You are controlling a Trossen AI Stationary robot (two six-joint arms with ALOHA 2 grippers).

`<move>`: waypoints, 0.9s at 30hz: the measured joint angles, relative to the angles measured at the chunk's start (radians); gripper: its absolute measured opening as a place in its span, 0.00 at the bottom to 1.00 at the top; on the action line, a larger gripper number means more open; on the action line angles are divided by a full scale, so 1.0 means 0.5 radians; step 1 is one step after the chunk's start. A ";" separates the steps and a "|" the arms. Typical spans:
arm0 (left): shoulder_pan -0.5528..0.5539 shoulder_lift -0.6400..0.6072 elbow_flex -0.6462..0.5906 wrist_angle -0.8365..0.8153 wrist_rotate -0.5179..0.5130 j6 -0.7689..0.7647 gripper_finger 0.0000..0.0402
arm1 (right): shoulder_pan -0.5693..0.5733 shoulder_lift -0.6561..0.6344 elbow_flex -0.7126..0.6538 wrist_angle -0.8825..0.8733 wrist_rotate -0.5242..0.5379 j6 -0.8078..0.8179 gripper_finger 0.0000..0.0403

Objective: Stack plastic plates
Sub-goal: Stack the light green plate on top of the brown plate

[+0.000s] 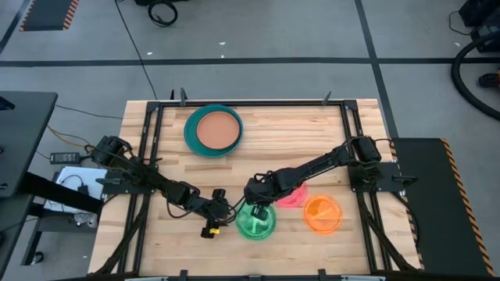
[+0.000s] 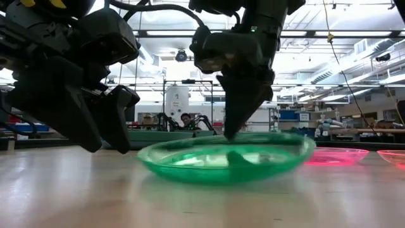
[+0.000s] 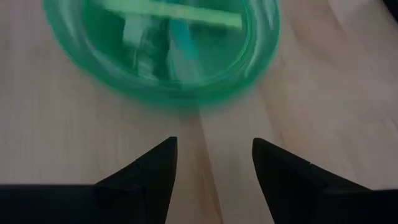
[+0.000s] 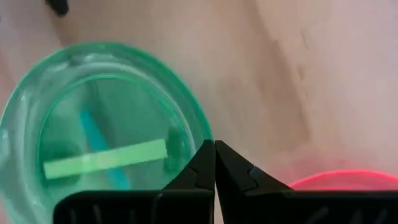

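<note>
The small translucent green plate [image 1: 255, 222] sits on the table near its near edge, with the pink plate [image 1: 294, 197] and the orange plate [image 1: 322, 214] to its right. A tan-brown plate [image 1: 218, 130] lies inside a large teal plate [image 1: 190, 133] at the far side. My right gripper [image 4: 214, 148] stands shut at the green plate's far rim. My left gripper [image 3: 214, 155] is open, low over the wood just left of the green plate [image 3: 163, 46], apart from it. The blue plate is not in view. My right gripper pinches the green plate's rim [image 4: 204, 138] on its far side, one finger inside the plate and one outside. The fingers [image 2: 231, 117] come from above, pointing down. In the low view the plate [image 2: 221, 161] looks slightly tilted, its right side higher and its bottom near the table.
A dark frame [image 1: 148, 148] runs along the table's left, far and right sides. Bare wood [image 1: 297, 140] lies between the teal plate and the small plates. In the low view a person [image 2: 187, 120] sits in the room beyond the table.
</note>
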State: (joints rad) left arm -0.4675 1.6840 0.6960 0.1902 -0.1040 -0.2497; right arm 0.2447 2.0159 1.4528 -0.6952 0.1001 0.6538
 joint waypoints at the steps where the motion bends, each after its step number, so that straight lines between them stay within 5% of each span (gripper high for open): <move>1: 0.000 0.000 0.000 0.008 0.000 0.000 0.54 | 0.000 0.000 0.000 -0.004 -0.041 -0.023 0.02; 6: 0.000 0.000 0.000 0.008 0.001 0.002 0.54 | -0.010 0.000 0.001 0.000 -0.133 -0.025 0.02; 12: 0.000 -0.001 0.000 -0.013 0.000 0.001 0.54 | -0.015 0.000 0.000 -0.019 0.042 0.026 0.02; 19: 0.000 -0.001 0.000 -0.005 0.001 0.002 0.54 | -0.034 0.019 0.003 -0.044 -0.167 -0.065 0.02; 27: 0.000 -0.001 0.000 -0.016 0.000 0.001 0.54 | -0.062 0.009 0.001 -0.051 -0.063 -0.034 0.02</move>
State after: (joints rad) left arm -0.4675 1.6836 0.6960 0.1824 -0.1040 -0.2493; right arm 0.2136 2.0205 1.4532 -0.7205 0.0685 0.6369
